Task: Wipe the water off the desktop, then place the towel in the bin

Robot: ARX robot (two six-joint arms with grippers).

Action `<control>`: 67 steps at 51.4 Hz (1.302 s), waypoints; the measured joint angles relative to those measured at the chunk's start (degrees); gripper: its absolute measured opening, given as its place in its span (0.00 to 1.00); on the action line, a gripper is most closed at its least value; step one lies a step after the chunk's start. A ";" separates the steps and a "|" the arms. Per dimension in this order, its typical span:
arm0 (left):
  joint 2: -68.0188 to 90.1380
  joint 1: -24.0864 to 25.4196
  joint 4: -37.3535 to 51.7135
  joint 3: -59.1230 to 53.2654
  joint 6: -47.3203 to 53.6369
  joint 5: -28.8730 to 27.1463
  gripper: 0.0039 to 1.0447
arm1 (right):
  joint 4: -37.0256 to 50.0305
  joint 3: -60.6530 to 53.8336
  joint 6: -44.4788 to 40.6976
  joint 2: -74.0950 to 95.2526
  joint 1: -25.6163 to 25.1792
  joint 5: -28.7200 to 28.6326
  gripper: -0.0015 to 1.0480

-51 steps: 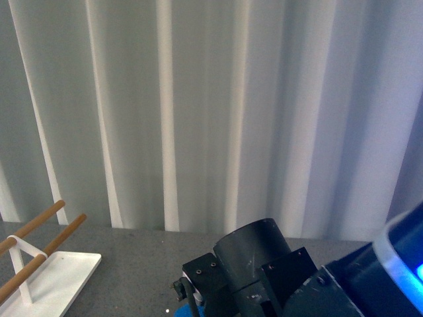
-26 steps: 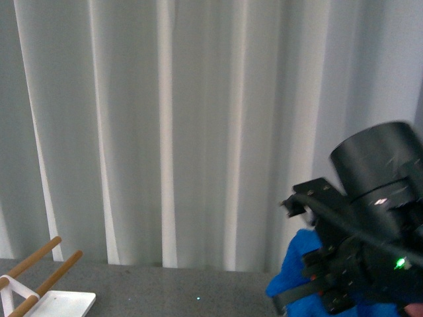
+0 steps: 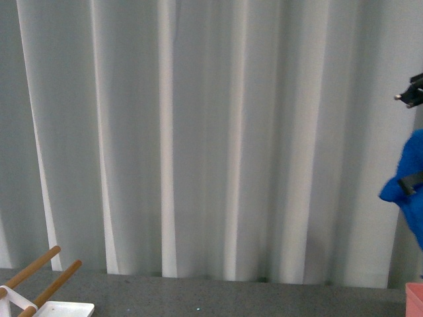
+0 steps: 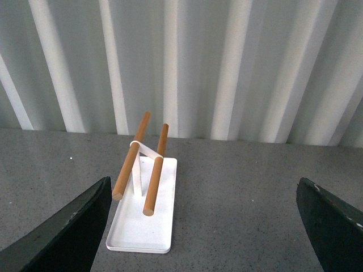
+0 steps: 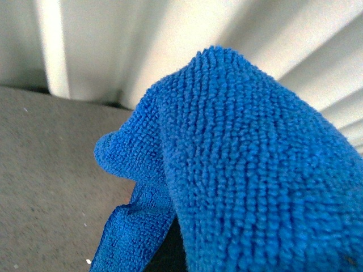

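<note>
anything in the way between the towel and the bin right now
Nothing visible does. The towel hangs in the air above a pink corner, likely the bin, with only open air between them.

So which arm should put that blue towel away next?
The right: the towel hangs lifted at its side and fills its wrist view. The left gripper sits open and empty, facing the rack.

Towel (image 5: 238,170) — fuzzy looped blue cloth; desktop (image 4: 255,187) — matt speckled grey; 2 smooth wooden rods (image 4: 126,170).
</note>
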 joint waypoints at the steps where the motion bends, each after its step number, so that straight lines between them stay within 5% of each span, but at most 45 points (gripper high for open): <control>1: 0.00 0.00 0.00 0.00 -0.02 0.00 0.94 | -0.63 0.00 -0.52 0.00 -0.72 -0.04 0.05; 14: 0.00 0.00 0.00 0.00 -0.02 -0.02 0.94 | -13.22 3.37 0.26 2.73 -6.32 -2.69 0.05; 60: -0.02 0.00 0.00 0.00 0.00 0.00 0.94 | -8.31 -7.45 -1.14 3.58 -18.53 -7.54 0.05; 67: -0.02 0.00 0.00 0.00 0.00 0.00 0.94 | -8.57 -7.45 -1.18 3.58 -18.58 -7.76 0.27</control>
